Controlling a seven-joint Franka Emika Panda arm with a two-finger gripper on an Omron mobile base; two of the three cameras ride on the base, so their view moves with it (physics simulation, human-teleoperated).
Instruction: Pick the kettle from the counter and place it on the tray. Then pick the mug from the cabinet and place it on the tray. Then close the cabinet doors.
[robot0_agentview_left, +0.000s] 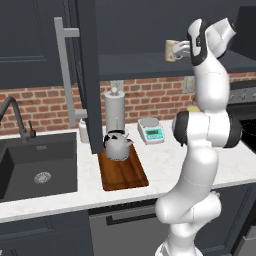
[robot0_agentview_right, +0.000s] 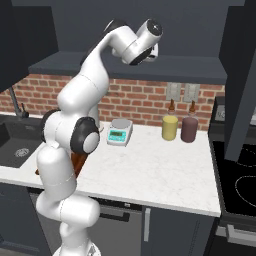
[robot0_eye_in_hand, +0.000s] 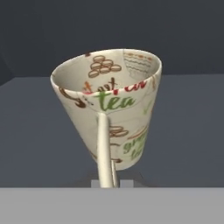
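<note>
Gripping the mug (robot0_eye_in_hand: 109, 109) by its loop handle is where I judge my gripper (robot0_agentview_left: 181, 49) to be: in the hand view the cream handle runs straight down to where the fingertips would sit, though the tips themselves are hidden, so I take the jaws as narrowed on it rather than see them clamp. The mug, printed with tea lettering and biscuits, sits up on the dark shelf of the cabinet (robot0_agentview_left: 150, 65), high above the counter (robot0_agentview_left: 165, 165). Well below the mug and to its left, the kettle (robot0_agentview_left: 117, 145) already stands on the far end of the tray (robot0_agentview_left: 122, 172), so I count that first step as done. Left to do: carry the mug down beside the kettle, then shut the cabinet doors (robot0_agentview_left: 87, 75), which hang open. Down on the counter stand a small scale (robot0_agentview_right: 120, 132), slightly left of the mug, and, farther right, a yellow canister (robot0_agentview_right: 169, 127) and a maroon one (robot0_agentview_right: 189, 129).
</note>
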